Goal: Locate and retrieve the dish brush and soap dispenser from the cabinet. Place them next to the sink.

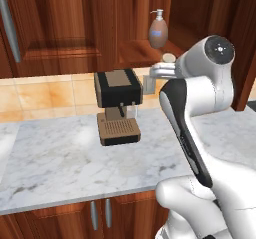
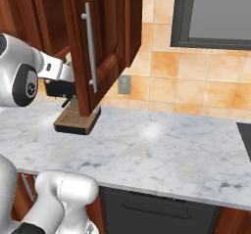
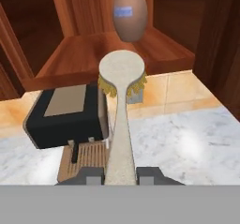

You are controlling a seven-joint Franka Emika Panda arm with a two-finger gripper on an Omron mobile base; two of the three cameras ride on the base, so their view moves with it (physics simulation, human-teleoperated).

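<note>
Cabinet (image 1: 75,23): the dark reddish-brown wall cabinet was seen above the counter, its door (image 2: 100,42) swung open toward the right base camera, with a flat shelf board (image 3: 93,54) exposed inside.
Counter (image 1: 60,158): a white marble top was seen below the cabinet, backed by tan tiles.
Arm (image 1: 200,108): the white arm was seen raised from the base, with its hand reaching toward the front edge of the shelf.
Coffee machine (image 1: 118,105): a black and tan machine was seen standing on the counter, below and in front of the shelf.
Soap dispenser (image 1: 158,30): the brownish-mauve bottle with a blue label was seen upright on the shelf board, behind the brush head in the hand view.
Dish brush (image 3: 121,106): the whitish handle was seen running up from between the fingertips, its round head with tan bristles held off the shelf, in front of the shelf edge and above the coffee machine.
Gripper (image 3: 121,175): the jaws were seen clamped on the lower end of the dish brush handle.
</note>
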